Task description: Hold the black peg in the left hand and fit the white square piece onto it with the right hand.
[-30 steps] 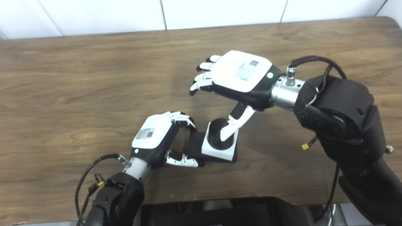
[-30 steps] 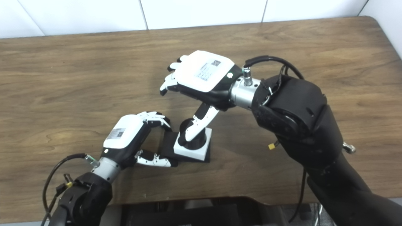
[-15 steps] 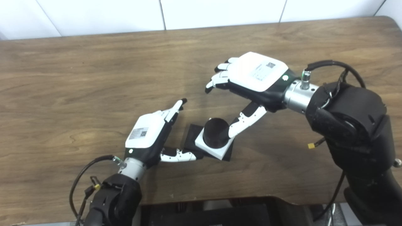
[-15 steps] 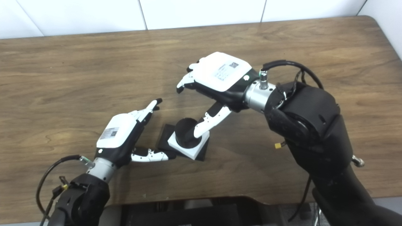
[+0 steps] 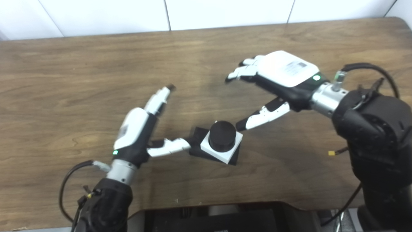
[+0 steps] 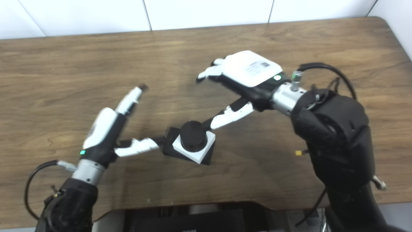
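Note:
The black peg stands upright on its flat black base on the wooden table. Around the peg sits the white square piece, resting on the base. My left hand is open to the left of it, fingers stretched away, with the thumb tip at the base's left edge. My right hand is open above and right of the peg, its thumb tip just right of the peg top, holding nothing.
The brown wooden table runs to a white wall at the back. Its front edge lies well below the peg. Black cables hang by both wrists.
My left hand has let go of the base and spread its fingers, drawing back left. My right hand has moved to the right, off the peg. The base has turned slightly.

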Available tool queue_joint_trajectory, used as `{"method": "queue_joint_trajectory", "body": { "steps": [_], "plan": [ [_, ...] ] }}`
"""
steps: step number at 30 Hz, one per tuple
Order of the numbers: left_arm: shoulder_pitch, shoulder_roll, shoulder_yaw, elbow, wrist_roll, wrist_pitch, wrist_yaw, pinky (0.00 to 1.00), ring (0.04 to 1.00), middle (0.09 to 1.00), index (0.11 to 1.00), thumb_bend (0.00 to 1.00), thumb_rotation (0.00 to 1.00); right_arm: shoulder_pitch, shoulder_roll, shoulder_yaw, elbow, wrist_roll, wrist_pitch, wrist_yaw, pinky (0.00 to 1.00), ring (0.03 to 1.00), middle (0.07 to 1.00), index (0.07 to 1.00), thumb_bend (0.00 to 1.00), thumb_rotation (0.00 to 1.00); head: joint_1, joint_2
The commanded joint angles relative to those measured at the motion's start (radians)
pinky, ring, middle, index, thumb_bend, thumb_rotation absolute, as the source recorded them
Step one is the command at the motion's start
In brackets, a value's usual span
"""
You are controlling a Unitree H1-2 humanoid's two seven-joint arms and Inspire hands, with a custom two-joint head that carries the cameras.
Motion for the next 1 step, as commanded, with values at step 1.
{"method": "queue_joint_trajectory", "body": {
  "steps": [1],
  "plan": [
    [-0.004, -0.041, 0.046, -0.037, -0.107, 0.018, 0.039, 0.93, 0.995, 1.000, 1.000, 1.00, 0.87, 0.026, 0.021, -0.062, 0.006, 0.093, 0.069, -0.082, 0.99, 0.988, 0.949, 0.938, 0.69, 0.81, -0.001, -0.001]
  ]
}}
